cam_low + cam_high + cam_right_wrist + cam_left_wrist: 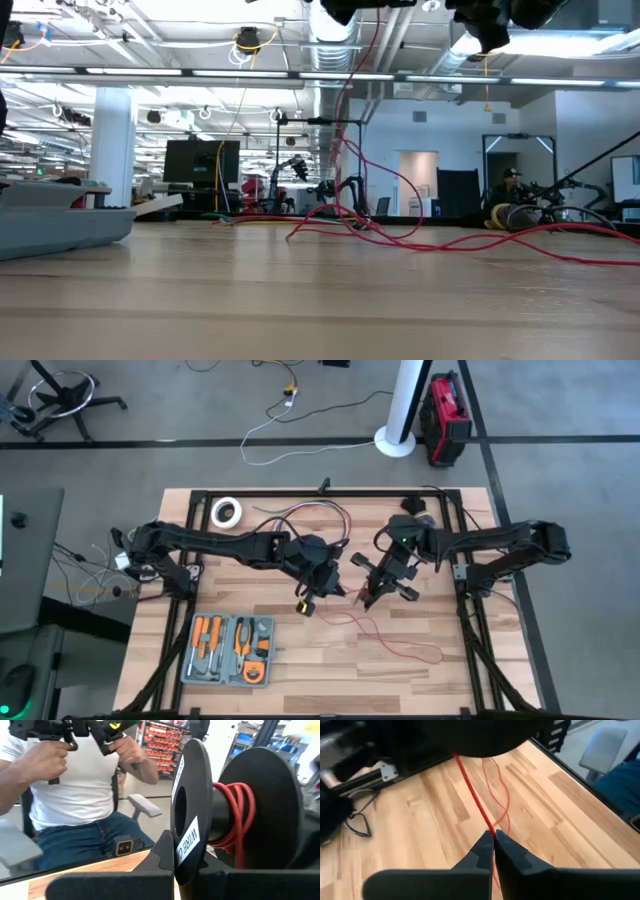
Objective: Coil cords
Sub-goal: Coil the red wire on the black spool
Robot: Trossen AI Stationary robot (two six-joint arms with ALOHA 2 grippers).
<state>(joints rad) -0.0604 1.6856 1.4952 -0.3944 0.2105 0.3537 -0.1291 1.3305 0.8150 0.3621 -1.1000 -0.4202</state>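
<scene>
A grey tool case (230, 650) with orange-handled tools lies at the near left of the tabletop (300, 670), and a roll of white tape (227, 512) sits at the far left. The left tool (493, 840) hangs above the middle of the tabletop, its fingers (482, 851) pressed together and pinching the red wire (472, 795). From that pinch the wire runs taut up and away, while slack loops of it trail on the wood just beyond. In the high view the left tool (313, 592) is just left of the right tool (385, 582), the two close but apart. The right tool (175, 857) holds a black spool (195, 810) by one of its flanges, fingers clamped on it; several turns of red wire (239, 815) are wound on the core. More wire (390, 640) lies loose on the near right part of the tabletop, and in the low view it (420, 235) sprawls across the wood and rises towards the arms above. Beyond the table edge a seated person (75, 795) in a white shirt holds a controller in both hands
</scene>
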